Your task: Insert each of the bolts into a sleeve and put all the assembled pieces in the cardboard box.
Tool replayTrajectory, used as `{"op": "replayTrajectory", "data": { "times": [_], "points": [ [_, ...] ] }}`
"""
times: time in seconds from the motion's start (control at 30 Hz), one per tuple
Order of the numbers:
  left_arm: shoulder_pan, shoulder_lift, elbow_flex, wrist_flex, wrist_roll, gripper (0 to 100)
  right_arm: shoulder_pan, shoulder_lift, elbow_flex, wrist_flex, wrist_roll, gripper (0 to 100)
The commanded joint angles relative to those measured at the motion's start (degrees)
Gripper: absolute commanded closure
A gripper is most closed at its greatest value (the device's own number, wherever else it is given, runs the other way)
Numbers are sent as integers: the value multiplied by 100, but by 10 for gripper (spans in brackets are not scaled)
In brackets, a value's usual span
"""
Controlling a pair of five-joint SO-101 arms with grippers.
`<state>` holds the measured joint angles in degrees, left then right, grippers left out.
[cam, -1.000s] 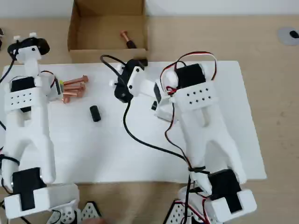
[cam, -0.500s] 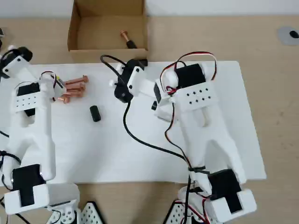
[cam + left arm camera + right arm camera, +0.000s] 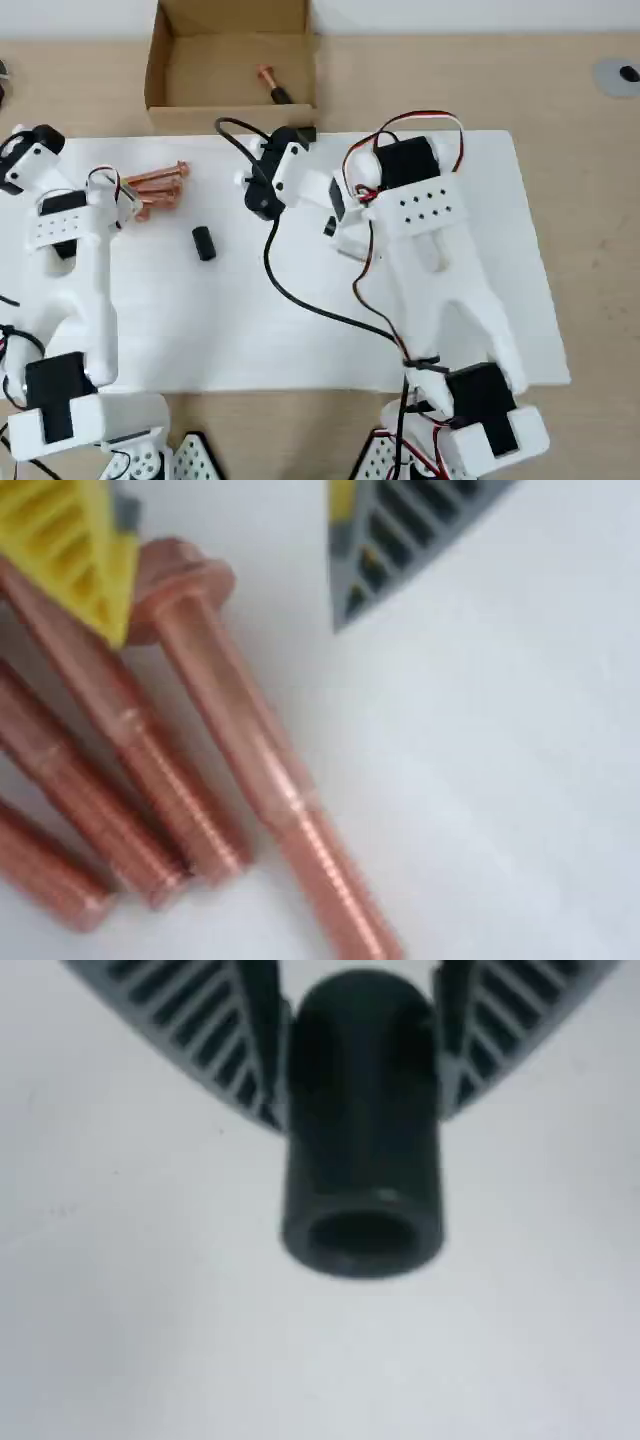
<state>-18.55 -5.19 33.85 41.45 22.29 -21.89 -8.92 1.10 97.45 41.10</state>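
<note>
Left pincer (image 3: 228,625) open over bolts (image 3: 158,185), their long axes lying left-right. Right pincer (image 3: 360,1110) grips sleeve (image 3: 362,1190), well right of them.

Setting: a robotics lab bench or hobby workshop, as far as you can judge. Your evidence, item by item:
- pale wood surface (image 3: 580,180), with a white sheet (image 3: 300,330) laid over it as a work area
- left arm (image 3: 70,280) and right arm (image 3: 435,260), both white shells with bare black motors (image 3: 405,160) and a loose cable (image 3: 268,255)
- plain cardboard box (image 3: 160,70)
- loose copper bolts (image 3: 155,185) and a black sleeve (image 3: 204,243)
- grey round fitting (image 3: 615,75) set in the surface
</note>
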Motion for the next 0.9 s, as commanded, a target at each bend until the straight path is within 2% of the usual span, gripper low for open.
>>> {"op": "replayTrajectory", "data": {
  "times": [0.0, 0.2, 0.4, 0.53, 0.87],
  "points": [
    [-35, -40, 185, -422, 26, 853, -40, -233, 13, -26, 53, 986],
    [-35, 31, 352, -624, 18, 854, -40, -242, 13, -26, 53, 986],
    [-35, 637, -18, -571, 26, 872, -40, -242, 13, -26, 62, 986],
    [-35, 927, -457, -158, 9, 936, -40, -242, 13, -26, 62, 986],
    [-26, 1095, -712, 149, -149, 954, -40, -233, 13, -44, 132, 986]
  ]
}}
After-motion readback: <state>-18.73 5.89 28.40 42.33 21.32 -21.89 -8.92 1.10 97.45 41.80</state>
